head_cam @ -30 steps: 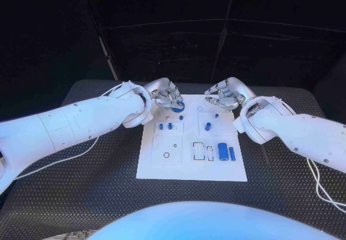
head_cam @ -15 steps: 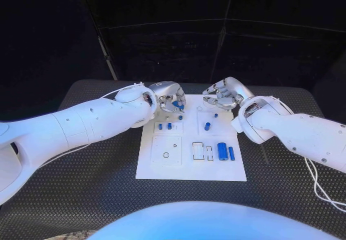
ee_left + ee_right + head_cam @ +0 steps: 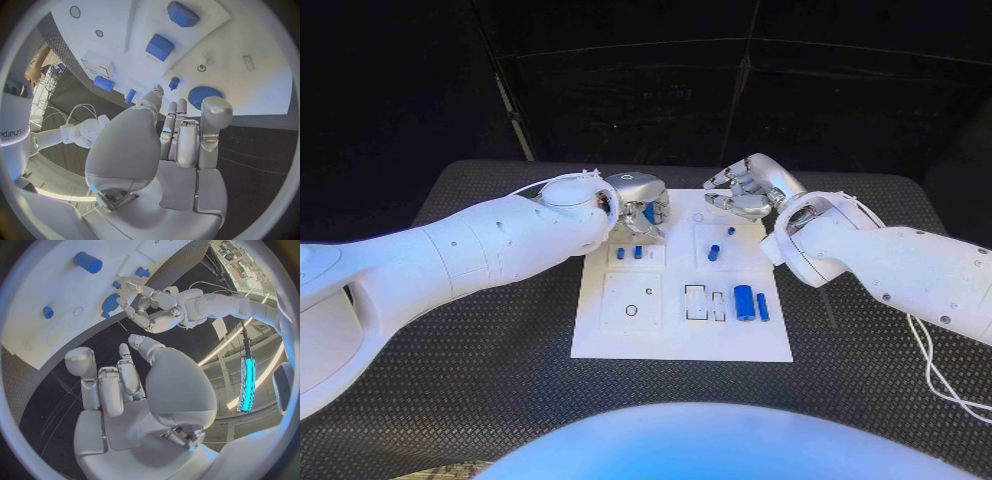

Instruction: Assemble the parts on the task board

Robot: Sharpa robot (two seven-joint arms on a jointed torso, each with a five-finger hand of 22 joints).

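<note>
From the head view, my left robot hand (image 3: 636,205) hovers over the task board's (image 3: 682,345) upper left corner, hiding whatever lies beneath; whether it holds anything I cannot tell. My right robot hand (image 3: 747,192) curls at the board's top edge.

In the left wrist view, a round blue part (image 3: 204,95) sits just past my fingertips (image 3: 215,107), contact unclear.

In the right wrist view, my right fingers (image 3: 119,375) are loosely curled and hold nothing.

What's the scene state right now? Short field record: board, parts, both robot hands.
board: white task board in the middle of the black table
parts: small blue pieces on the board's far half; two blue cylinders lying side by side toward its right
left robot hand: over the board's far left corner, by a round blue part; whether it touches that part is unclear
right robot hand: at the board's far right corner, fingers curled, nothing visibly held
</note>
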